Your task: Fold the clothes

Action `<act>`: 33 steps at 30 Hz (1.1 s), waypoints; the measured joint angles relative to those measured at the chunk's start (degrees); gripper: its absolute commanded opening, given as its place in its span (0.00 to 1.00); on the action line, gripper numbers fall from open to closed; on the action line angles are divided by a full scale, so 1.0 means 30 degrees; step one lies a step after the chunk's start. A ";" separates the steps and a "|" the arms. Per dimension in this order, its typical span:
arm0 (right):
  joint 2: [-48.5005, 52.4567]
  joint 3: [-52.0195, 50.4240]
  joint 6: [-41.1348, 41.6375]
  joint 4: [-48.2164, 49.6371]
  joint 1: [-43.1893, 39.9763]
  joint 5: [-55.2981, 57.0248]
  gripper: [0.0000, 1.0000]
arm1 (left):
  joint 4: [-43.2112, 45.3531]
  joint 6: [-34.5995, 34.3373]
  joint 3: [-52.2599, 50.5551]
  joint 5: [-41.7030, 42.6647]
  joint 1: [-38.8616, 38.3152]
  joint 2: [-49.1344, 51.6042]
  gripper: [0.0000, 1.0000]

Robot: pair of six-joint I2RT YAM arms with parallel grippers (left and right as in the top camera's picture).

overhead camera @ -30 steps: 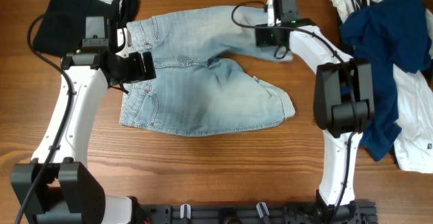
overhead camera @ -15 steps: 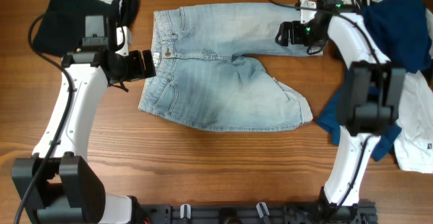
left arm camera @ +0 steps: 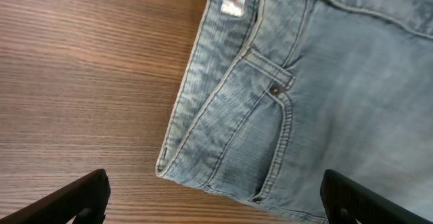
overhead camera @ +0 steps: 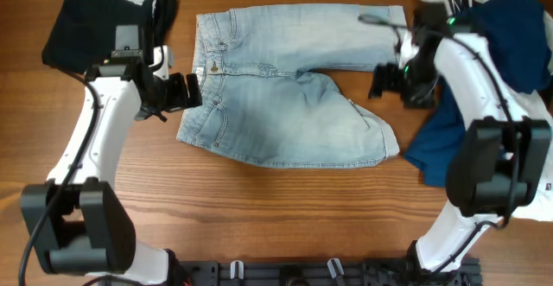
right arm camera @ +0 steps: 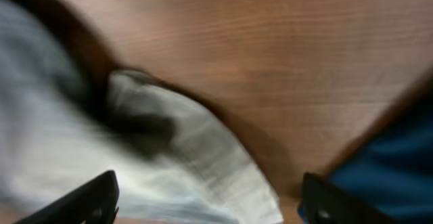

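While the overhead view takes in the whole pair of jeans [overhead camera: 285,117] lying flat on the bench [overhead camera: 259,212], waistband to the left and legs running right, the left wrist view shows only a waistband corner, a front pocket [left arm camera: 250,149] and its rivet [left arm camera: 275,88]. That close view also shows the left end effector [left arm camera: 213,187] spread wide with nothing between its fingers, right at the waistband edge. The right wrist view is blurred, yet it shows the right end effector [right arm camera: 210,197] likewise wide and empty, over a pale cloth edge beside bare wood and a navy garment [right arm camera: 385,163]. Only the overhead view shows a black garment [overhead camera: 86,27] at the far left and a white garment [overhead camera: 527,156] under the navy one.
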 measured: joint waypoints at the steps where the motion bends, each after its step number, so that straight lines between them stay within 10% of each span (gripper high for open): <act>1: 0.0058 -0.1100 0.0189 0.1115 -0.0022 0.0160 0.83 | 0.0044 0.0000 -0.0007 0.0007 0.0000 0.0102 1.00; 12: -0.0838 -0.6258 -0.0860 0.8612 -0.1100 -0.3344 0.49 | 0.0430 0.0000 -0.0029 0.0015 0.0000 0.0146 1.00; 33: -0.0262 -0.7402 -0.2820 0.2273 -0.2557 -0.8349 0.50 | 0.0583 0.0219 -0.0029 0.0015 0.0000 0.0146 1.00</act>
